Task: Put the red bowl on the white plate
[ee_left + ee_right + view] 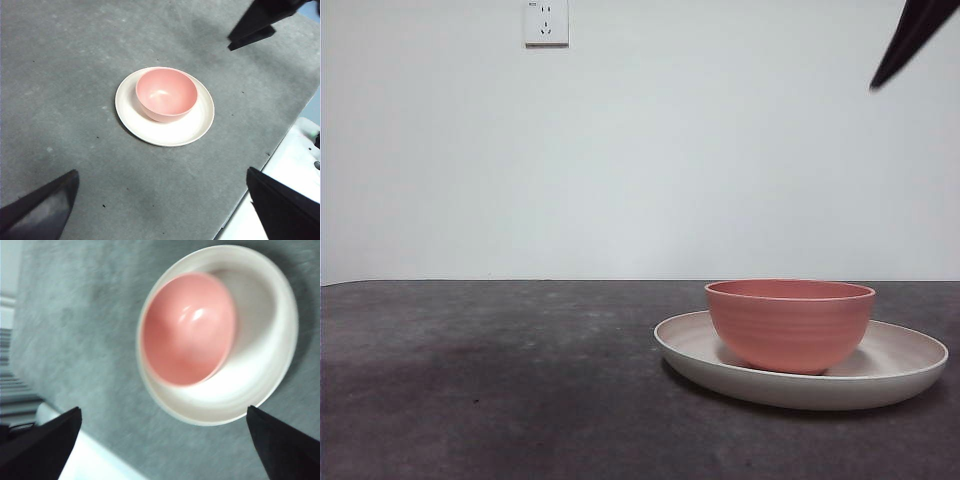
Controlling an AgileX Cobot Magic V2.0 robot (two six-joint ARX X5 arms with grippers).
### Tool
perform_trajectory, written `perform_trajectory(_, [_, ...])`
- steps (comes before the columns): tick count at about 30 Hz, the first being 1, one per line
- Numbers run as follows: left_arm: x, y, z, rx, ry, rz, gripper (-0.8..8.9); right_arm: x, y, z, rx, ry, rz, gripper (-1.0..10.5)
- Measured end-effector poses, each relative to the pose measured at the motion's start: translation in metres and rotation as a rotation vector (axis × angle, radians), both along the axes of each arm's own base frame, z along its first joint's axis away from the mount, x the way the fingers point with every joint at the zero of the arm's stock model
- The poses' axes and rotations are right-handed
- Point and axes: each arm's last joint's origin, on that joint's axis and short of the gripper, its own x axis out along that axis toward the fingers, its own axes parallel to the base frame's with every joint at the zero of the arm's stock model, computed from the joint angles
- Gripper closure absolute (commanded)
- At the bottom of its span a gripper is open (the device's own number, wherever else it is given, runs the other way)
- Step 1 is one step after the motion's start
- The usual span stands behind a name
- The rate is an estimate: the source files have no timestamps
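1. While my right pincer (pixel 160 450) hangs above the dishes with jaws apart and empty, my left pincer (pixel 160 210) waits, also spread wide.
2. Below, the red bowl (pixel 790 322) sits upright on the white plate (pixel 910 365), off-centre, on the tabletop (pixel 500 380).
3. Placement looks done; next my right pincer comes down toward the dishes and closes.

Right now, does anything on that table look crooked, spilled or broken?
Nothing stands out. The bowl sits upright on the plate, empty and whole, only off-centre toward one side of the rim. Nothing is spilled on the table. Both hands are open and clear of it, the right hand above.
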Motion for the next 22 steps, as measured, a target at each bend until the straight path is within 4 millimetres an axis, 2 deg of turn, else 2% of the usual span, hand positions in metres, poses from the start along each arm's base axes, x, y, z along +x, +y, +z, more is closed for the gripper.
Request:
perform_trajectory(5, [0.000, 0.000, 0.000, 0.000, 0.000, 0.000, 2.52, 0.023, -0.008, -0.021, -0.013, 0.056, -0.037, 4.7])
perform_trajectory(10, [0.000, 0.000, 0.000, 0.001, 0.001, 0.000, 2.52, 0.041, -0.014, -0.038, -0.036, 0.064, -0.063, 4.7])
perform_trajectory(15, [0.000, 0.000, 0.000, 0.000, 0.000, 0.000, 2.52, 0.057, -0.016, -0.056, -0.041, 0.078, -0.065, 5.8])
perform_trajectory(22, [0.000, 0.000, 0.000, 0.001, 0.001, 0.000, 2.52, 0.072, -0.017, -0.079, -0.039, 0.115, -0.064, 5.9])
